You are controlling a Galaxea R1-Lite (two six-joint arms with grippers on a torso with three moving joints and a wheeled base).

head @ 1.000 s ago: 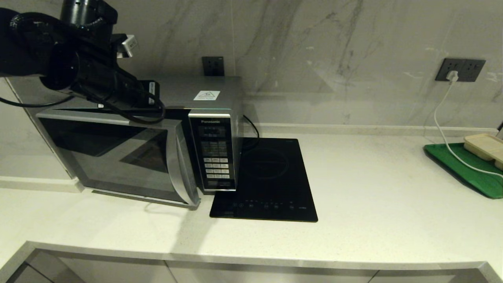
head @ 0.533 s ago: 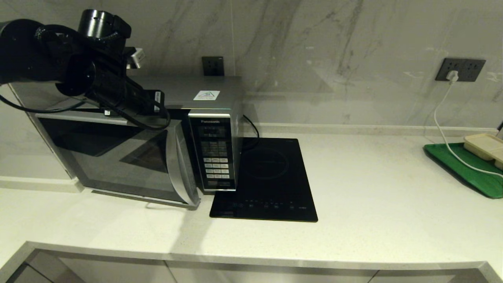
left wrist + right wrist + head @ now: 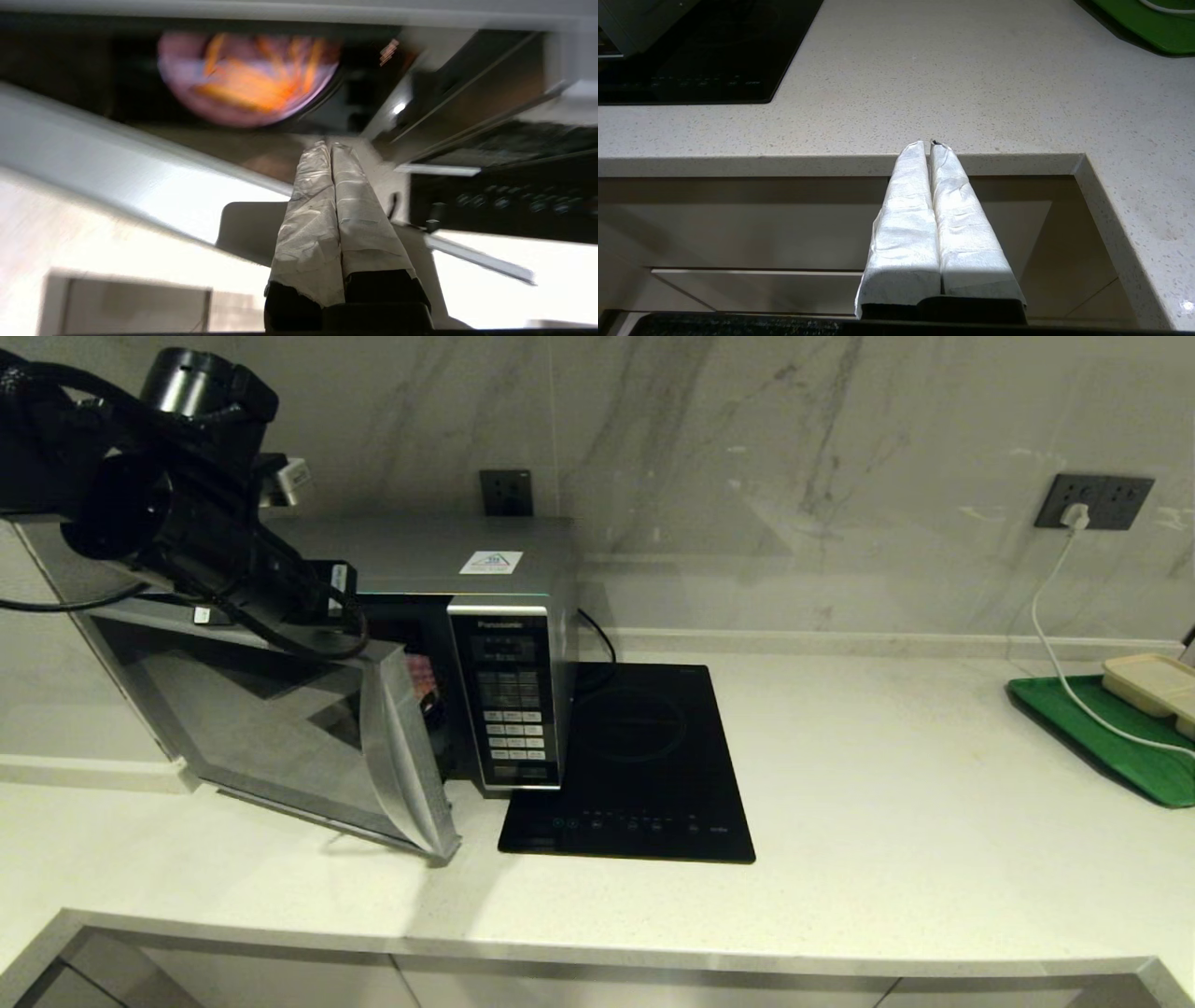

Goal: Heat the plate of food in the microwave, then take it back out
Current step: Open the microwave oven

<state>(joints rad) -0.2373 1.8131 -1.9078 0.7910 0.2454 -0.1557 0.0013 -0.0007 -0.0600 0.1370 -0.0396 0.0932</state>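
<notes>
Speckled pale stone forms the bench [image 3: 887,784], its squared front edge running above flat cabinet fronts. The right tool [image 3: 930,143] hangs low beside that front edge, well apart from the work, its two white-wrapped fingers [image 3: 906,224] pressed together with nothing between them. Further in, a flat glossy black induction cooktop [image 3: 644,765] lies on the bench just beside the microwave [image 3: 504,644], a boxy brushed-silver Panasonic with a button panel and a small white sticker [image 3: 491,562] on its top. Its dark glass door [image 3: 280,719], edged by a curved silver handle strip [image 3: 401,756], stands partly swung outward, leaving a gap at the panel side. The left tool [image 3: 331,145] sits at the door's upper edge near the opening, its crinkled wrapped fingers [image 3: 313,205] closed flat against each other and gripping nothing. Inside the dark cavity rests the plate of food [image 3: 247,74], round and pale lilac, with thin orange-yellow fries lying on it. Far right, a green tray [image 3: 1111,737] carries a beige rectangular container [image 3: 1153,681], crossed by a white cable [image 3: 1050,616] from a wall socket [image 3: 1097,502].
</notes>
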